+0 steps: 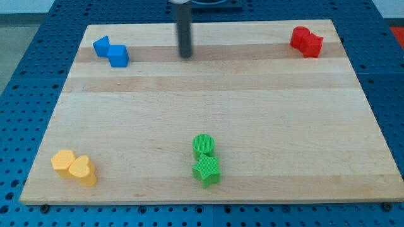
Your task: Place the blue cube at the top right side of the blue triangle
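Observation:
The blue cube (118,55) sits near the view's top left of the wooden board (252,101). The blue triangle (101,45) touches it on its upper left side. The dark rod comes down from the view's top, and my tip (185,55) rests on the board to the right of the blue cube, about a hundred pixels away and at about the same height in the view.
Two red blocks (307,41) sit together at the view's top right. A green cylinder (204,145) and a green star (206,171) sit at the bottom middle. Two yellow blocks (74,167) sit at the bottom left.

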`<state>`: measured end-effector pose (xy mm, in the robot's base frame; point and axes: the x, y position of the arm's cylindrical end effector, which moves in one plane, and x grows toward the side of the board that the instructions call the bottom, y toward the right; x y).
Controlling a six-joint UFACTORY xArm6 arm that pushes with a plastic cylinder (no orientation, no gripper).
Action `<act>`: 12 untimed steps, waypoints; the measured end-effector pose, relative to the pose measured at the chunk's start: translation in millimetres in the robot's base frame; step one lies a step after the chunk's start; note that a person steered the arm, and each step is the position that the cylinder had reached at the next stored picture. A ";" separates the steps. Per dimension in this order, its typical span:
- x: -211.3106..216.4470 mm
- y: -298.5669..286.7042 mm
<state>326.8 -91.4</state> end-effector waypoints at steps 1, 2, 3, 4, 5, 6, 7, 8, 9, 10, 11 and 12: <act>65.2 -80.5; 69.7 -135.0; 61.6 -143.1; 19.4 -137.8; 19.4 -137.8; 15.1 -129.2; 32.0 -129.0; 48.6 -115.0; 38.7 -95.7; 38.4 -95.7; 15.9 -100.1; 13.6 -103.0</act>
<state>340.4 -194.4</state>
